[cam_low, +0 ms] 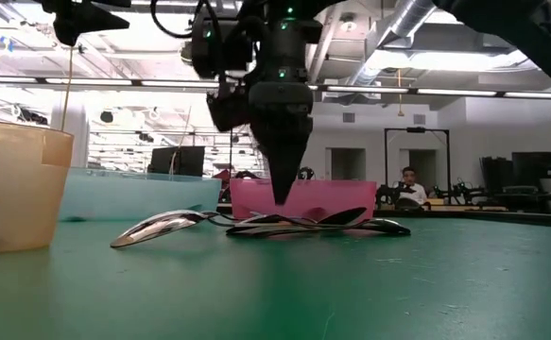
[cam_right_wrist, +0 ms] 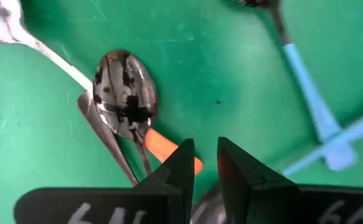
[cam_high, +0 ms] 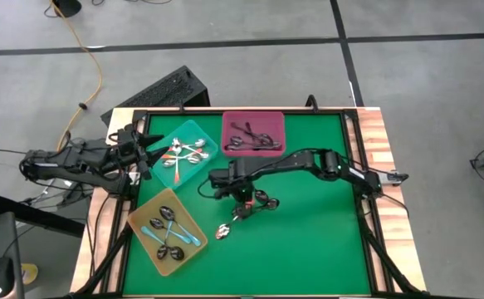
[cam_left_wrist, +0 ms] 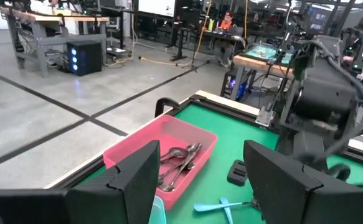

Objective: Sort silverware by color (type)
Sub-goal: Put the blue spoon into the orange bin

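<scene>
Loose silverware lies mid-table: an orange-handled spoon [cam_right_wrist: 125, 93], blue-handled spoons [cam_right_wrist: 306, 81] and all-metal ones [cam_low: 294, 224], plus one spoon apart [cam_high: 223, 231]. My right gripper [cam_right_wrist: 206, 168] points down just over this pile [cam_high: 258, 202], its fingers a narrow gap apart. The free end of the orange handle [cam_right_wrist: 197, 165] shows in that gap, and in the low view the fingertips [cam_low: 283, 196] stand a little above the spoons. My left gripper [cam_left_wrist: 200, 186] waits open and level over the table's left edge [cam_high: 146, 154], with nothing between its fingers.
A teal tray [cam_high: 204, 133] at the far left holds orange-handled spoons. Dark spoons lie in a pink tray [cam_high: 252, 119] at the far middle, and a yellow tray [cam_high: 142, 218] at the near left has blue-handled spoons. Bare green mat lies toward the table's right and near edges.
</scene>
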